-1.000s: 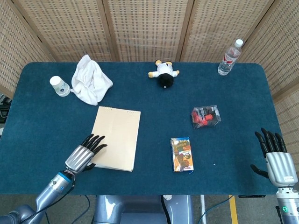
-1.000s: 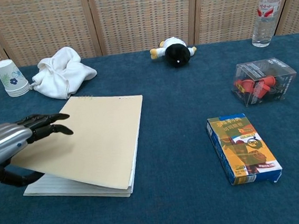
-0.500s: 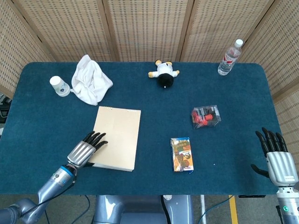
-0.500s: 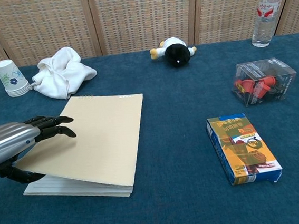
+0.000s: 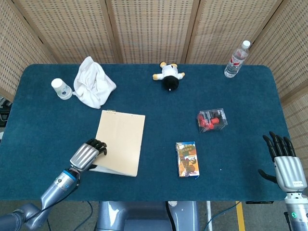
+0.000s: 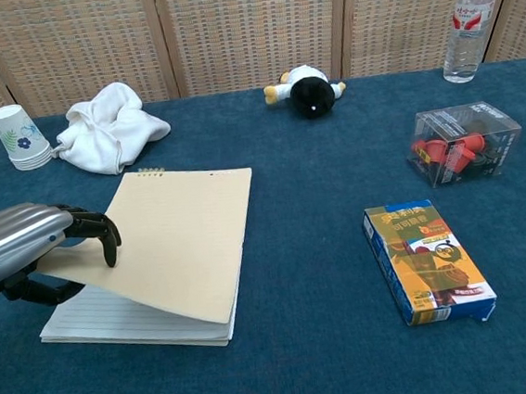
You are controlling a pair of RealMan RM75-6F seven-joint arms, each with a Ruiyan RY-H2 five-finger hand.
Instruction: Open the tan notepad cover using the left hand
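A stack of paper cups (image 6: 19, 137) is standing at the far left of the blue table (image 6: 334, 358), with a crumpled white cloth (image 6: 109, 125) lying just beside it. A plush toy (image 6: 305, 89) is lying at the far edge — a water bottle (image 6: 467, 18) is standing upright further right. A clear box of red pieces (image 6: 463, 142) is sitting nearer, and a printed carton (image 6: 427, 260) is lying flat in front of it.

Bright, even overhead light; soft faint shadows (no glare), both views sharp.
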